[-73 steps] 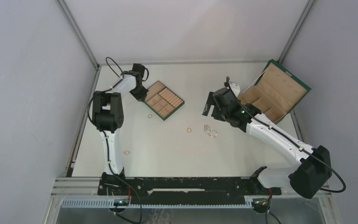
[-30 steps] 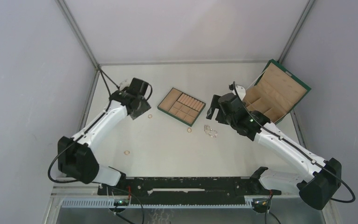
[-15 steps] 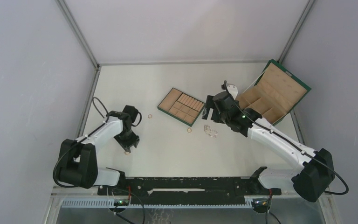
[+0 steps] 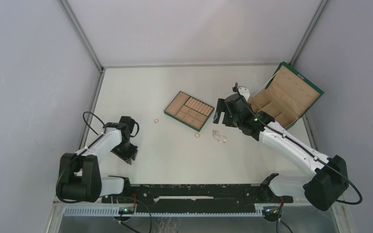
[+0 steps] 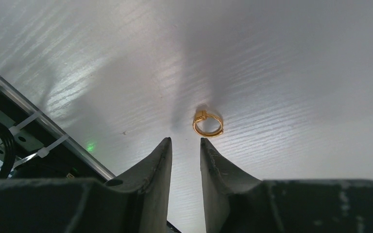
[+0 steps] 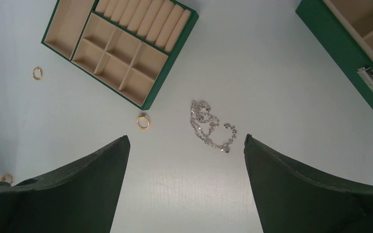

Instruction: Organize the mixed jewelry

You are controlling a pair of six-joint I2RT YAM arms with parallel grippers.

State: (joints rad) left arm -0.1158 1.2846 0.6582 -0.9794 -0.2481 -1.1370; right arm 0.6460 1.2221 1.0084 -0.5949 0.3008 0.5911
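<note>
Gold ring point(image 5: 208, 123), thin, flat on the table point(image 5: 296, 58), just off the left gripper point(image 5: 184, 145) at its 1 o'clock, not touching. Jaws narrow, holding nothing.

Silvery chain tangle point(image 6: 211, 126) at 12 o'clock of the right gripper point(image 6: 184, 141), which hovers spread wide and empty. Second ring point(image 6: 143, 121) at 11 o'clock beside the tray point(image 6: 172, 60); third ring point(image 6: 37, 73) at 10 o'clock.

Step, as judged: left approach to the nearest ring. Next move calls for parting the jaws, shifting toward 1 o'clock, lowering astride the band.

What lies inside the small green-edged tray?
Nothing visible: the tray compartments show only bare tan lining. The grooves between its ring rolls are too narrow to see into.
</note>
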